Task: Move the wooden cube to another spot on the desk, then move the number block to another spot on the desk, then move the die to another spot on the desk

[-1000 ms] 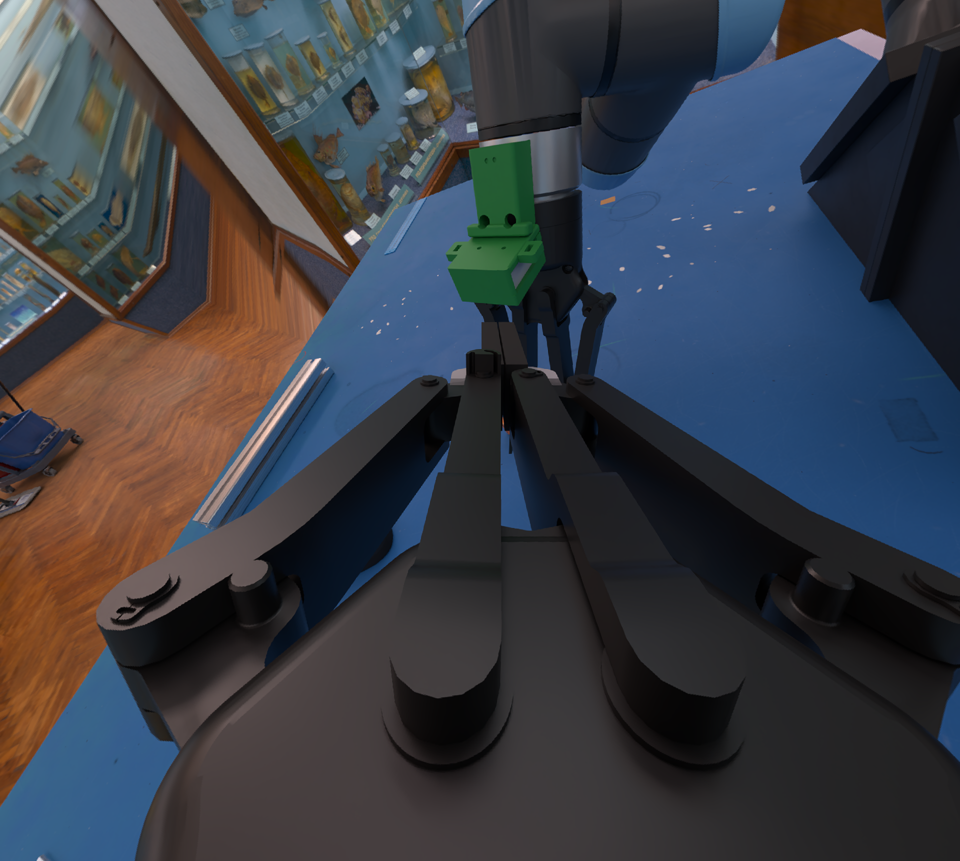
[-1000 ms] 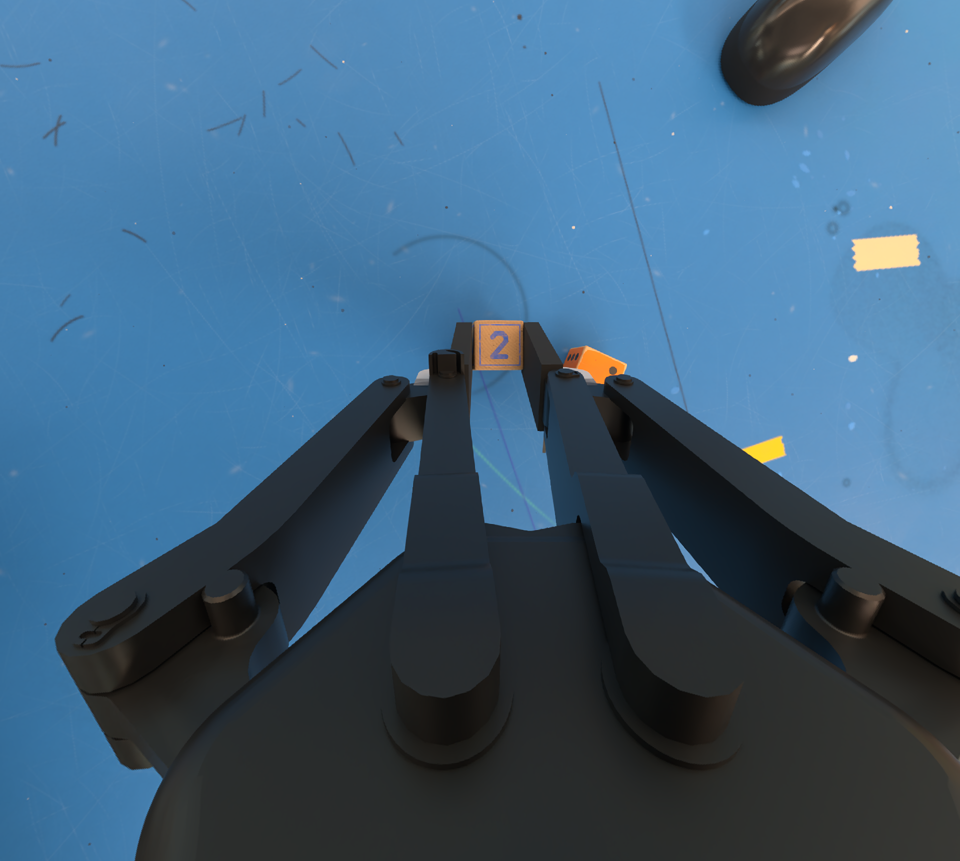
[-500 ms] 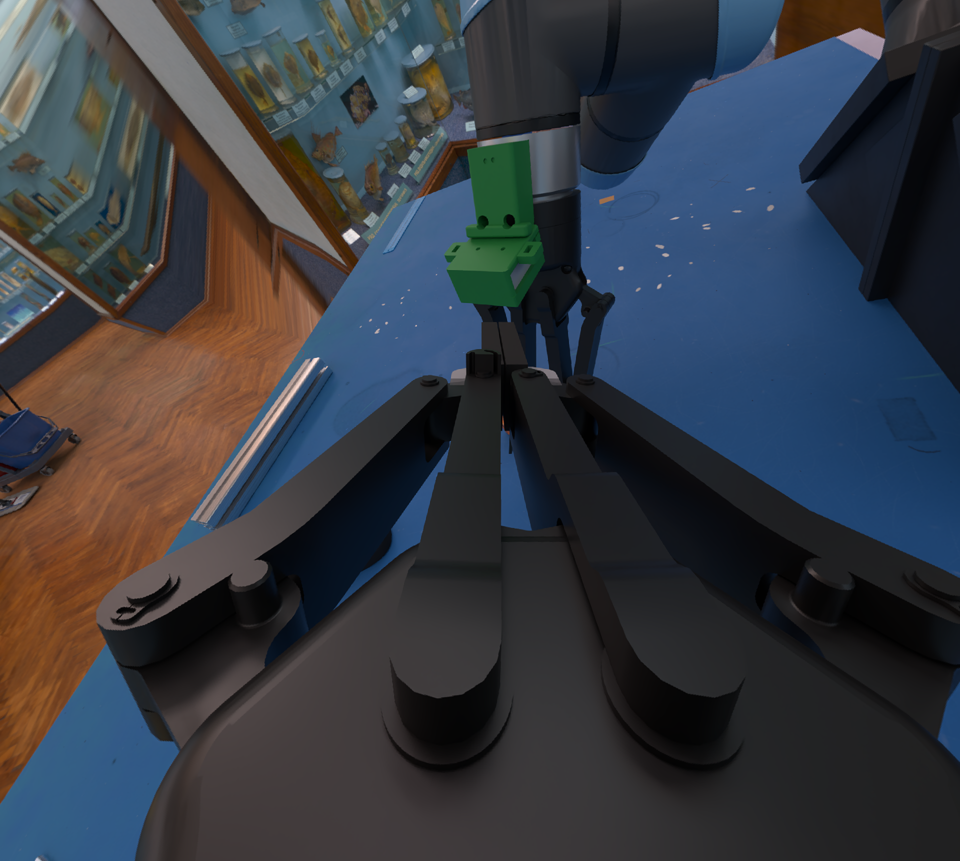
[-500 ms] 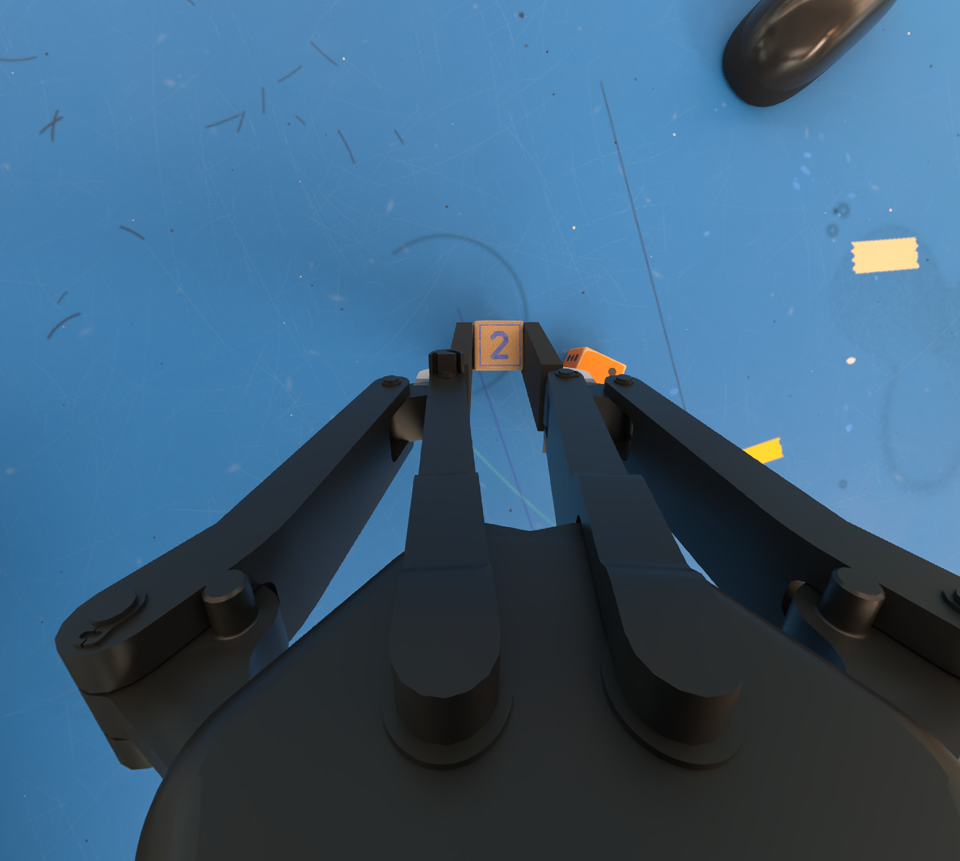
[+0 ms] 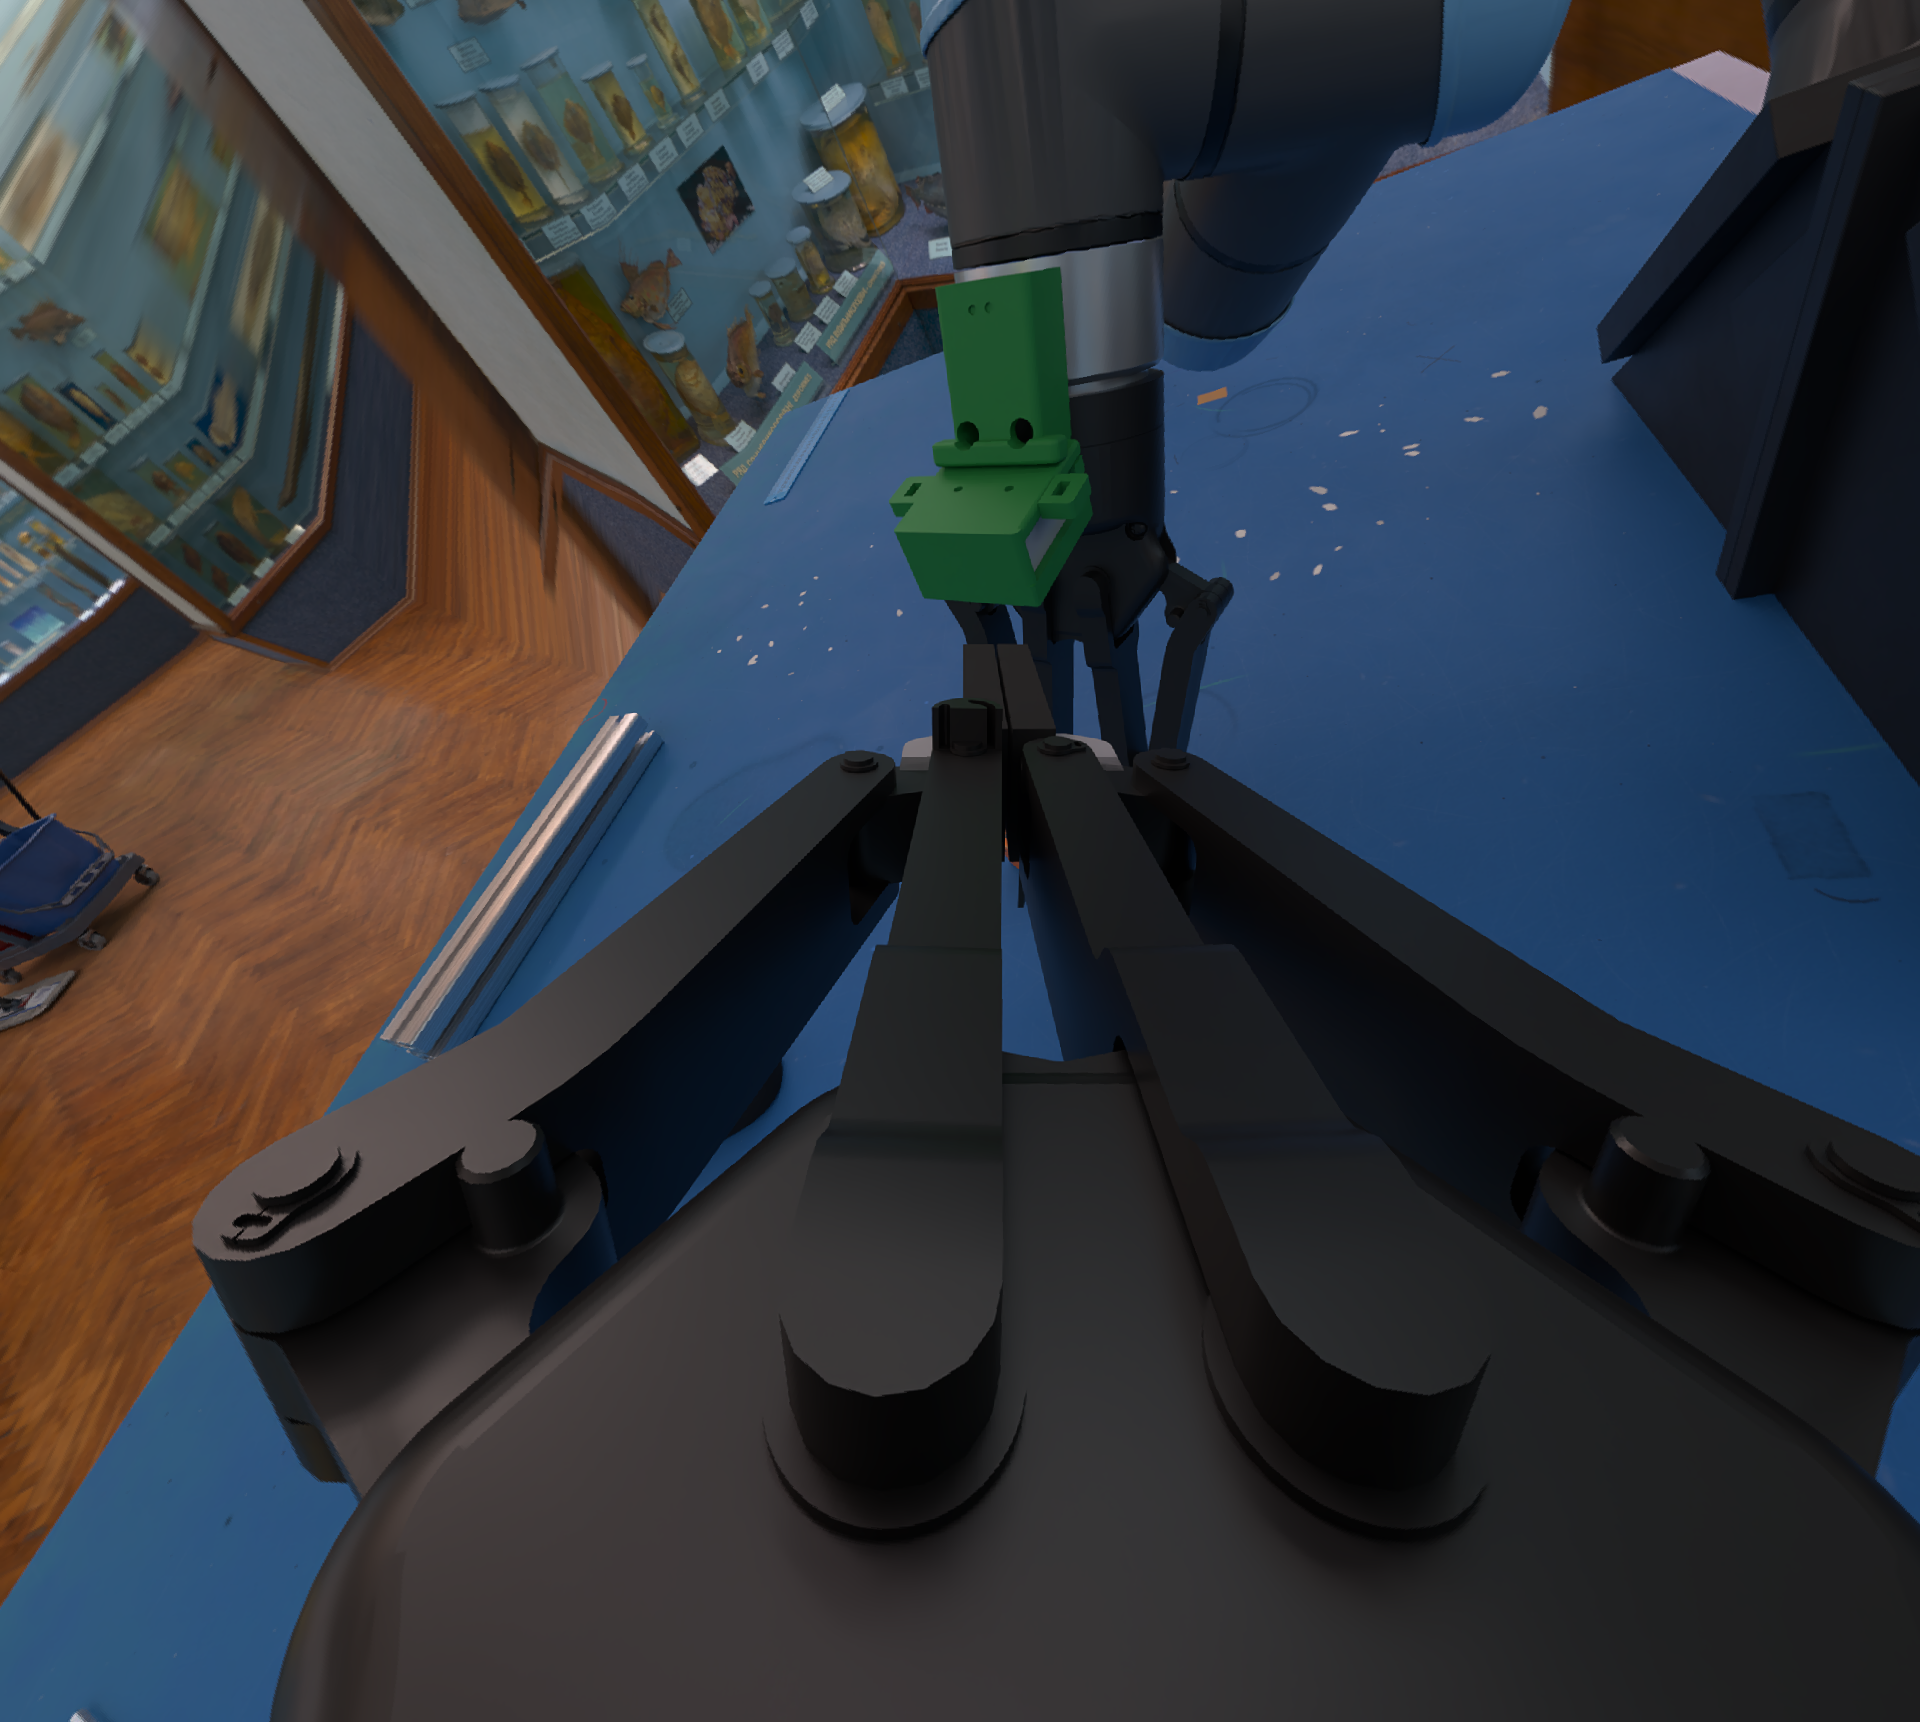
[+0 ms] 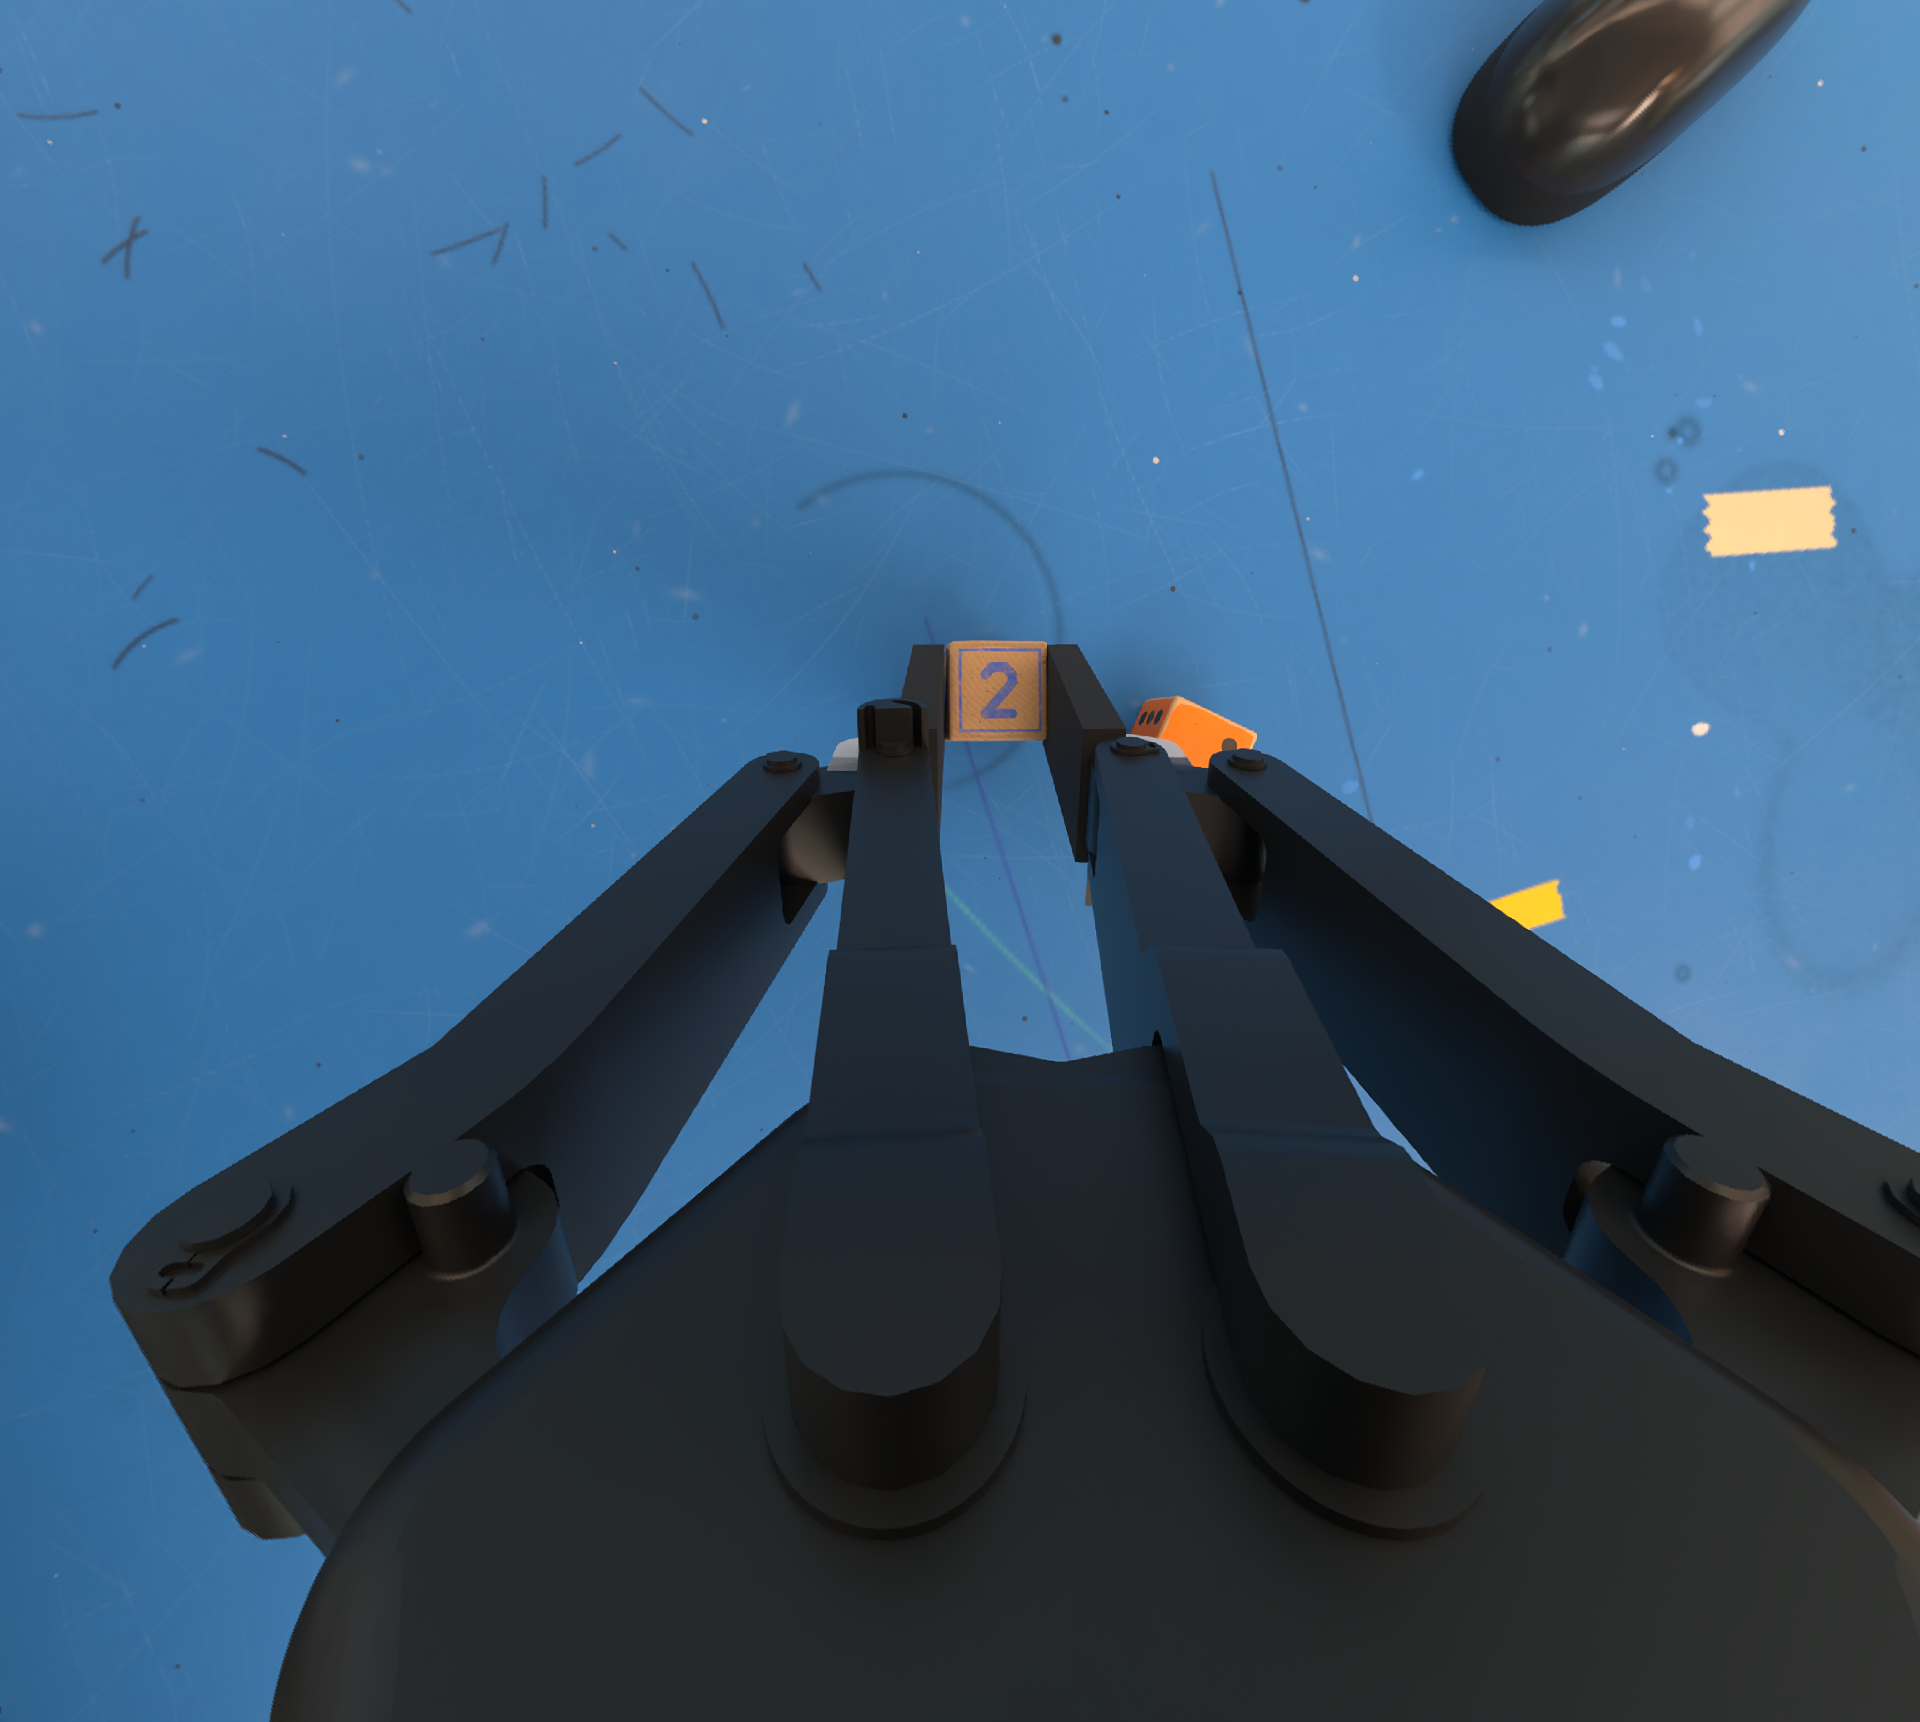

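Observation:
In the right wrist view my right gripper (image 6: 997,685) is shut on the number block (image 6: 995,690), a small wooden block with a blue figure on its top face, over the blue desk (image 6: 520,529). The orange die (image 6: 1195,727) lies just right of the right finger, partly hidden by it. In the left wrist view my left gripper (image 5: 995,685) is shut and empty, its fingers pressed together above the desk (image 5: 1455,737). The right arm (image 5: 1091,114) with its green wrist mount (image 5: 997,488) stands just beyond it. The wooden cube is not visible.
A black computer mouse (image 6: 1642,41) lies at the far right. Two tape pieces (image 6: 1766,521) (image 6: 1527,903) are stuck on the desk at the right. In the left wrist view a dark box (image 5: 1818,322) stands at the right, and the desk edge with a metal rail (image 5: 520,883) runs along the left.
The view over the desk has shifted very slightly; the right gripper still holds the number block. The left gripper has not moved.

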Robot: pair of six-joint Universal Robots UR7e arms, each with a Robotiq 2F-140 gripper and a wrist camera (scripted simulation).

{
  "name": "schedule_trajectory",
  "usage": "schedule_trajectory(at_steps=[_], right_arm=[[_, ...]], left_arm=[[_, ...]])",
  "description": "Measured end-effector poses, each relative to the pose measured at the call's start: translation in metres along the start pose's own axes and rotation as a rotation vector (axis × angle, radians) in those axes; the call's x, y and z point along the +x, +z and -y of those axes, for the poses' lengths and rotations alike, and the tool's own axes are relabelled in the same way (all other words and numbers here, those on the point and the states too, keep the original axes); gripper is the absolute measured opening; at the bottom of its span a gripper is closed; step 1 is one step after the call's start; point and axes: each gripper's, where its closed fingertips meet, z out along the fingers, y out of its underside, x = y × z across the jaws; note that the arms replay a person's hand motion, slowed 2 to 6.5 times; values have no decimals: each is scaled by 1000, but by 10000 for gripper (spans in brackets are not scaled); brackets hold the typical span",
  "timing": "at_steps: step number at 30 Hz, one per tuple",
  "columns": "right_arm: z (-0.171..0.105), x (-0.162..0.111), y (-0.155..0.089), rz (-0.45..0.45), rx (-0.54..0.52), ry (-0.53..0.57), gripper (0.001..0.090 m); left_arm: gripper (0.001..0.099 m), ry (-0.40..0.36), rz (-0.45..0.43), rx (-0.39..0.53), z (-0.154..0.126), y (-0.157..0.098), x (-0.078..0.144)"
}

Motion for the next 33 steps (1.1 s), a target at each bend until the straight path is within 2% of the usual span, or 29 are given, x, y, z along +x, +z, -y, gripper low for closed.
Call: schedule_trajectory(at_steps=[18, 33], right_arm=[[16, -4, -27, -9, 86, -17, 262], [37, 7, -80, -112, 258, -1, 262]], left_arm=[[9, 3, -1, -3, 0, 0, 0], [9, 1, 1, 1, 1, -1, 0]])
